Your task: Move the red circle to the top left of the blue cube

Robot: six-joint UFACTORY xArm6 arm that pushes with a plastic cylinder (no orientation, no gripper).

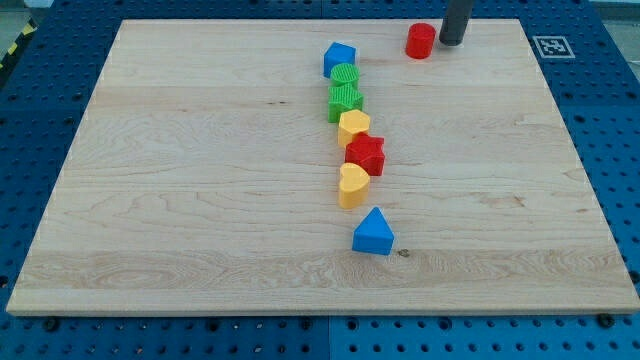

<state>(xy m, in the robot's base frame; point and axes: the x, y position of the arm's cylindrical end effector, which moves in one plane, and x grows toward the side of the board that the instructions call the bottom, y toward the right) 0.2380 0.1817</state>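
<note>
**Task status: red circle not yet in position**

Nearest the bottom edge of the surface (150,230), a blue triangle block (373,233) lies alone. Beyond it a touching column runs toward the top edge: yellow heart (352,186), red star (366,153), a second yellow block (353,127), green block (344,100), green circle (344,75), then the blue cube (339,57).

The red circle (420,41) sits near the top edge, to the right of the blue cube and apart from it. My tip (452,42) stands just beside the circle's right side; contact cannot be confirmed. No jaws are fitted; nothing is held.

Remaining, by estimate: push the circle leftward past the cube to its top-left side.
</note>
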